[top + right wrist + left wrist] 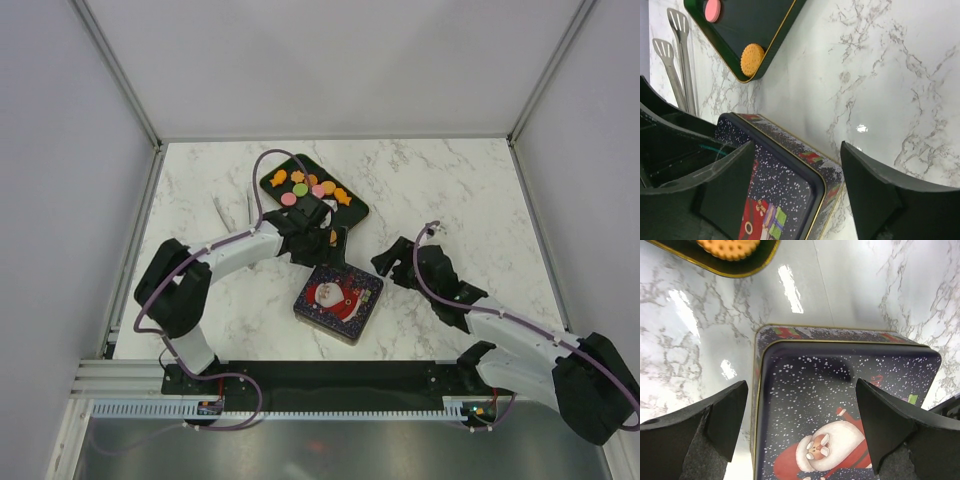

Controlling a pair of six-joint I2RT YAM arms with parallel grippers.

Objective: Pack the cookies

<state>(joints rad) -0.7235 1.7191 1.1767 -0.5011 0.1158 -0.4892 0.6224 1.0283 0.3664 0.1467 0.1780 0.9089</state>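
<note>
Toward the far edge of the counter (450, 200), about midway along it, the cookies (310, 188), orange, pink and green pieces, lie spread on a dark tray (352, 212). None of them is in either arm's grasp. Closer to the near edge sits a Christmas tin (338, 303) with a Santa picture on its lid. The lid is on, and the tin stands just apart from the tray's near corner.

The left end effector (801, 385) hangs over the lid with its jaws spread wide and nothing between them. The right end effector (797, 145) hovers at the tin's right side, likewise open and empty. A pair of tongs (232, 212) lies on the marble beside the tray, on the side toward the left edge, with neither arm near it.

By the look of things the packing has barely begun. The tin appears to need opening first, and every cookie in sight has yet to be carried across. Whether any are already inside the closed tin cannot be told.
</note>
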